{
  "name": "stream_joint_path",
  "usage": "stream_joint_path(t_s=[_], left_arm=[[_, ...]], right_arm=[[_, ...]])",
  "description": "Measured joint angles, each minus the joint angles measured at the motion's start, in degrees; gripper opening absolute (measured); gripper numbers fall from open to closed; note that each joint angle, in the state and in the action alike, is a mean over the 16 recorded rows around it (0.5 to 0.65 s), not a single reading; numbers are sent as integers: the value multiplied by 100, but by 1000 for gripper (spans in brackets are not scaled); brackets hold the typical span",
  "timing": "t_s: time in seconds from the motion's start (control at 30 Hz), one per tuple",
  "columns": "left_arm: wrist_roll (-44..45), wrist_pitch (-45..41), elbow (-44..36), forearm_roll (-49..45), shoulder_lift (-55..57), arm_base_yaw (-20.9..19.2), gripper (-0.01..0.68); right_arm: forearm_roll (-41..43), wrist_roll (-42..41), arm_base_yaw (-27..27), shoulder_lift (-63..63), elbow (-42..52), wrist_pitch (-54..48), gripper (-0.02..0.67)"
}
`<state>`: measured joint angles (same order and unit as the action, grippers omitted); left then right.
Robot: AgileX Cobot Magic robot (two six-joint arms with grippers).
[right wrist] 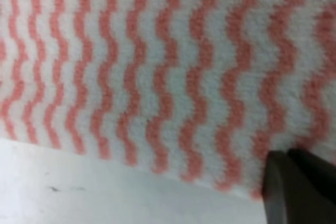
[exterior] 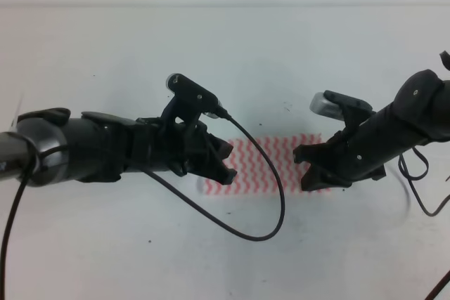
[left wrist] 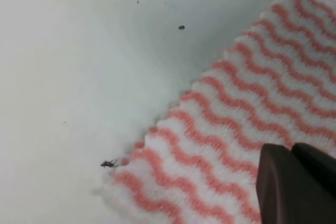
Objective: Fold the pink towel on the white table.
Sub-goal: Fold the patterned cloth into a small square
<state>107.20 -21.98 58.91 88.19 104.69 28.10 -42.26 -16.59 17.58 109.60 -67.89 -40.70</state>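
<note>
Two claws hang low over my work area, one at each end of the pink towel (exterior: pixel 271 165). From the high camera I see the left claw (exterior: pixel 223 163) over the towel's left edge and the right claw (exterior: pixel 308 168) over its right edge, but their dark bodies hide the tips, so I cannot tell from there whether either is open or closed. My wrist cameras add only a dark finger (left wrist: pixel 294 184) low at the right of the left view and another finger (right wrist: pixel 299 187) in the same corner of the right view; the state of both claws stays unreadable, as does whether they touch the cloth. What those close views do give me is the weave: wavy pink-red stripes on white, lying flat. On the left wrist camera a towel corner with a dark fleck (left wrist: pixel 109 163) beside it rests on the white table (left wrist: pixel 79 77), which carries a few specks. Only the high view shows a black cable (exterior: pixel 271 209) looping from the left arm across the table.
</note>
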Motion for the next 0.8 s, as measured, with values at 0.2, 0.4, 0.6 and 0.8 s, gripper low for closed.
stream_joint_path(t_s=[0.2,0.4,0.6,0.8], left_arm=[[-298,-24,0,-204,0,0,11],[-809,-130,0,-647,-4,0,11],[-1340,-293,0,-1129,-4,0,11],[-1842,-531,-1,-1667,-11,-1,11]], right_arm=[[-285,-159,37,-134,-66,-24,-18],[-547,-330,108,-176,-122,-38,-18],[-631,-430,176,-16,-136,-38,-18],[-579,-430,187,132,-138,-41,-18]])
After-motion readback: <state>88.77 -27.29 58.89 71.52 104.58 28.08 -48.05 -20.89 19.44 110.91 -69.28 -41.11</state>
